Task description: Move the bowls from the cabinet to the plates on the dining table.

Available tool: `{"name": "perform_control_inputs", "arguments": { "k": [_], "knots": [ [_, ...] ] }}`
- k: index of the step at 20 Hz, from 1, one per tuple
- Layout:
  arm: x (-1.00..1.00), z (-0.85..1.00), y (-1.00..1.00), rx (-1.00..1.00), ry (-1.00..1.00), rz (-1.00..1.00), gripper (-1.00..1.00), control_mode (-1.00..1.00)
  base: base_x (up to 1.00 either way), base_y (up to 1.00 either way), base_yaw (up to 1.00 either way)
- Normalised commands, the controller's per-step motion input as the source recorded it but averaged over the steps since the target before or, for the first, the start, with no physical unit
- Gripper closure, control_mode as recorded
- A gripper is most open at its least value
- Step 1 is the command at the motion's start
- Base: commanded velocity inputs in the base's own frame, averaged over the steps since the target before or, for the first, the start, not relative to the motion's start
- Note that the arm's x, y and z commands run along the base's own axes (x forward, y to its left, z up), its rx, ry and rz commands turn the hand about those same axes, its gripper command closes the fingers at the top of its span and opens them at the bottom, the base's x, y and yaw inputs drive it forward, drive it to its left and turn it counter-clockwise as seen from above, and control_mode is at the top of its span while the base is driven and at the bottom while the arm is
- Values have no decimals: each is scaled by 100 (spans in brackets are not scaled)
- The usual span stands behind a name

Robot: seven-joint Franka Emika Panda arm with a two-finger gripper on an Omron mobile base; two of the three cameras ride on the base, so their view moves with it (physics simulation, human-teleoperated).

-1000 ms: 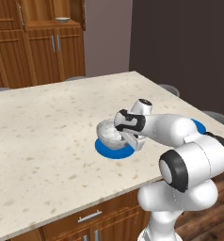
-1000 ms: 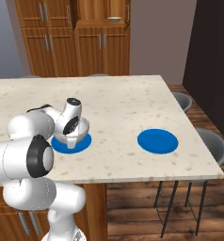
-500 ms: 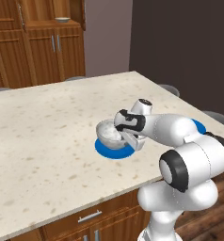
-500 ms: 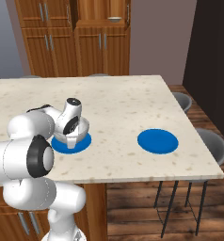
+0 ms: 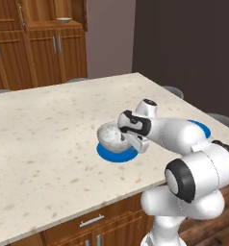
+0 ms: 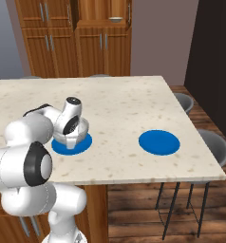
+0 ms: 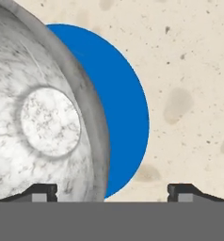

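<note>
We had just let go — the claw (image 7: 112,190), clamped on the rim a second before, stood spread wide astride it, and the marbled bowl (image 5: 111,136) sat on the near plate (image 6: 72,144); the second plate (image 6: 159,142) awaited the beige bowl (image 6: 116,19) in the cabinet (image 6: 86,42)

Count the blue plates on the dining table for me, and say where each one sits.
2. One blue plate lies under the marbled bowl near the table's front edge, beside the arm. The other plate lies bare, toward the table's right end.
</note>
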Motion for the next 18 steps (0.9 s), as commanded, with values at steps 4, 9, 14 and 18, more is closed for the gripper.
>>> {"name": "perform_control_inputs", "arguments": {
  "k": [4,9,14,18],
  "knots": [
    [-36,41,-4,0,0,0,-100,-100,0,0,0],
    [-60,44,-31,0,-1,0,-100,-100,0,0,0],
    [-78,49,-51,0,-2,0,-100,-100,0,0,0],
    [-82,56,-53,0,-7,0,-100,-100,0,0,0]
  ]
}}
